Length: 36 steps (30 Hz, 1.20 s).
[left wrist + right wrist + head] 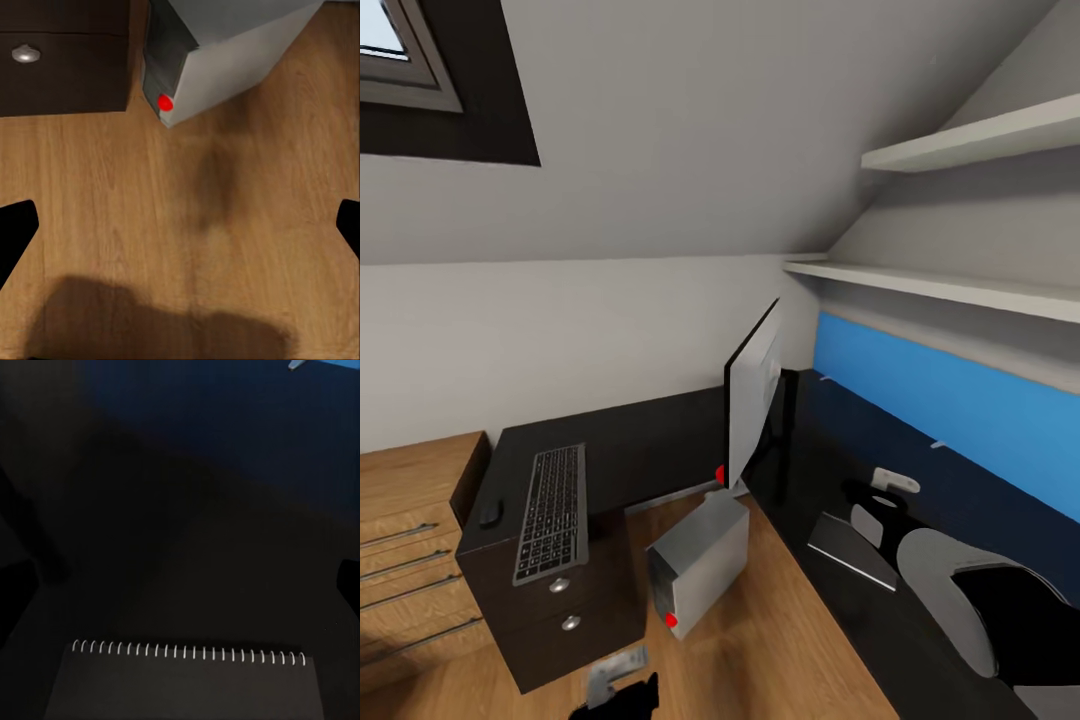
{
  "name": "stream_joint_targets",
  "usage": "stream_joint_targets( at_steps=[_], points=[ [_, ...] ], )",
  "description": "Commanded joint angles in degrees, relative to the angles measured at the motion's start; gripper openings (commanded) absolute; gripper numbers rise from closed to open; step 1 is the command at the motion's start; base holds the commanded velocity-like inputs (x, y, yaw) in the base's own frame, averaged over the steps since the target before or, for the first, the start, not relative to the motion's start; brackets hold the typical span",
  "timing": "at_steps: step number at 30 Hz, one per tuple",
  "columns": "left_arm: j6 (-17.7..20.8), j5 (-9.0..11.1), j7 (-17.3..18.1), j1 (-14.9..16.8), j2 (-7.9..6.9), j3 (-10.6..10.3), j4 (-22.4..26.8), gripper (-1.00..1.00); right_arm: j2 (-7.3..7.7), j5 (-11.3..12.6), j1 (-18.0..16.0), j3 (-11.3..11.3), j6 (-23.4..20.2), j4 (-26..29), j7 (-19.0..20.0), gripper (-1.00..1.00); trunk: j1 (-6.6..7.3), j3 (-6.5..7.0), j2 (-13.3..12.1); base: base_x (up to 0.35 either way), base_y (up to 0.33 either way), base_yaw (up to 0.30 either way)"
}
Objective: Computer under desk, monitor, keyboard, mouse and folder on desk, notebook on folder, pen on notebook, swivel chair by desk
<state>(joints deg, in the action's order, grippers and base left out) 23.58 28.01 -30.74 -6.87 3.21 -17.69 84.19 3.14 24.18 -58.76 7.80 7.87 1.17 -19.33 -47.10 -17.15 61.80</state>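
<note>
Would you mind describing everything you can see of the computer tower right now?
The computer is a light grey boxy tower with a darker front panel carrying a round red button low on that face. It stands on the wooden floor in the opening under the black desk, turned at an angle to the desk edges, beside the drawer unit with round silver knobs. The monitor stands above it. In the left wrist view its lower front corner and button show clearly, and nothing grips it.
</note>
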Motion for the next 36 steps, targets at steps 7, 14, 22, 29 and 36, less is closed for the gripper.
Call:
stream_joint_targets(
  at_steps=[7, 14, 22, 29, 36],
  points=[
    [5.2, 5.68, -0.47, 0.01, 2.05, -0.02, 6.62, 1.0, 0.46, 0.69, -0.04, 0.46, 0.22, -0.02, -0.05, 1.0, -1.55, -1.32, 2.87, 0.0, 0.0, 0.0],
    [4.33, 4.91, -1.02, 0.01, 1.4, 2.38, 6.07, 1.0, 2.86, 1.63, -0.04, 0.39, 0.13, -0.02, 0.48, 1.0, -3.09, -2.58, 5.67, 0.0, 0.0, 0.0],
    [1.84, 1.8, -1.61, 0.01, 1.28, 2.96, 5.92, 1.0, 4.5, 7.77, -0.04, 0.52, -0.33, -0.05, 6.09, 1.0, -4.85, -4.01, 8.88, 0.0, 0.0, 0.0],
    [1.66, 1.53, -1.68, 0.01, 1.27, 2.94, 5.92, 1.0, 5.95, 9.45, -0.04, 0.49, -0.39, -0.05, 7.67, 1.0, -6.38, -5.27, 11.69, 0.0, 0.0, 0.0],
    [1.65, 1.45, -1.7, 0.01, 1.27, 2.89, 5.98, 1.0, 6.13, 10.76, -0.04, 0.49, -0.32, 0.06, 7.72, 1.0, -7.92, -6.53, 14.5, 0.0, 0.0, 0.0]
  ],
)
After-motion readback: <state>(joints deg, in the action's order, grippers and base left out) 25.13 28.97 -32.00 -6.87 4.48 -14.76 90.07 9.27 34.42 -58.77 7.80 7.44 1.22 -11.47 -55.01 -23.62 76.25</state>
